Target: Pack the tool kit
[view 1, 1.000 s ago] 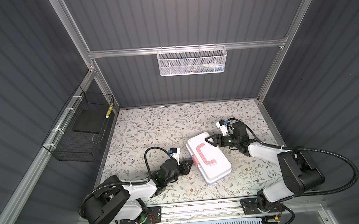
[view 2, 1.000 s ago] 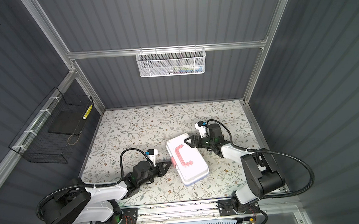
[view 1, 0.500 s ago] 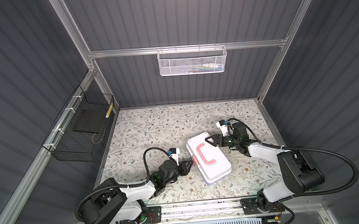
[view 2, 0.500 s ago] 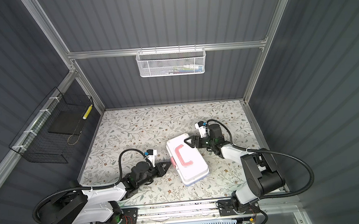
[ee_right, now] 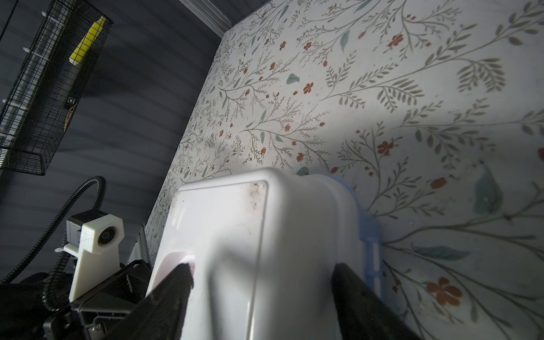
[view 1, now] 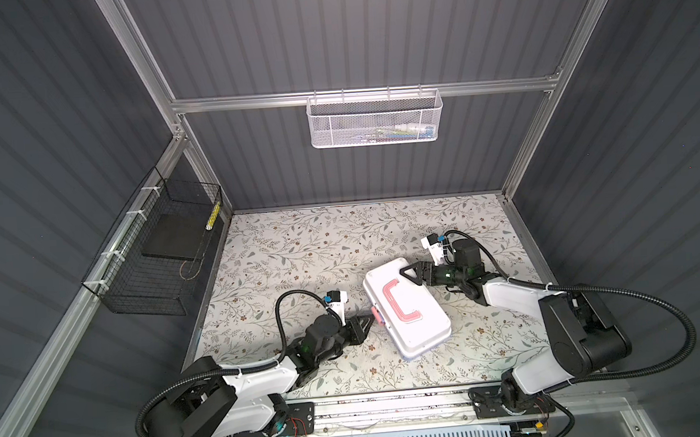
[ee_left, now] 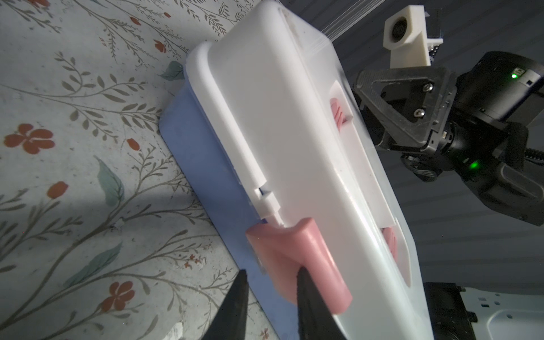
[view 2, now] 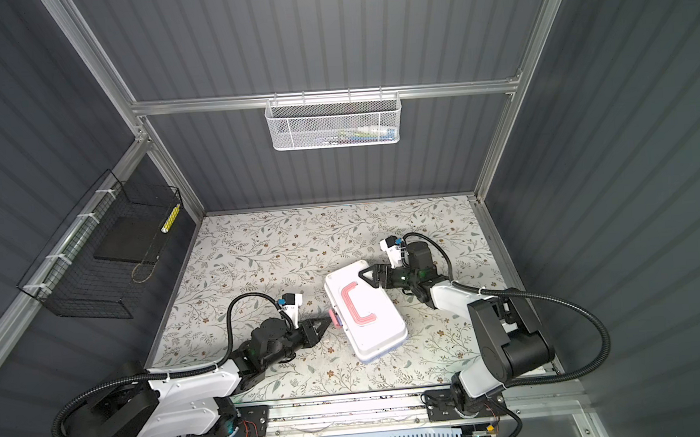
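Observation:
The tool kit (view 1: pixel 413 328) (view 2: pixel 372 330) lies shut on the floral floor, white lid up, with its pink handle (view 1: pixel 399 304) flat in the lid. Its pink latch (ee_left: pixel 294 253) (view 1: pixel 376 314) faces my left gripper (ee_left: pixel 270 272) (view 1: pixel 369 320). That gripper stands narrowly open: one fingertip rests on the latch's face, and the latch's lower lip lies between the fingers. My right gripper (ee_right: pixel 262 273) (view 1: pixel 407 271) is open wide over the kit's far right corner (ee_right: pixel 265 229). One finger presses the lid top by the handle recess, the other sits at the blue hinge side.
A white mesh basket (view 1: pixel 375 120) with small items hangs on the back wall. A black wire basket (view 1: pixel 155 256) on the left wall holds a black pad and a yellow piece (view 1: pixel 213 213). Dark walls close in the floral floor (view 1: pixel 321 246) on three sides.
The left arm has shifted very slightly while its fingers stay at the pink latch. The tool kit and the right arm have not moved.

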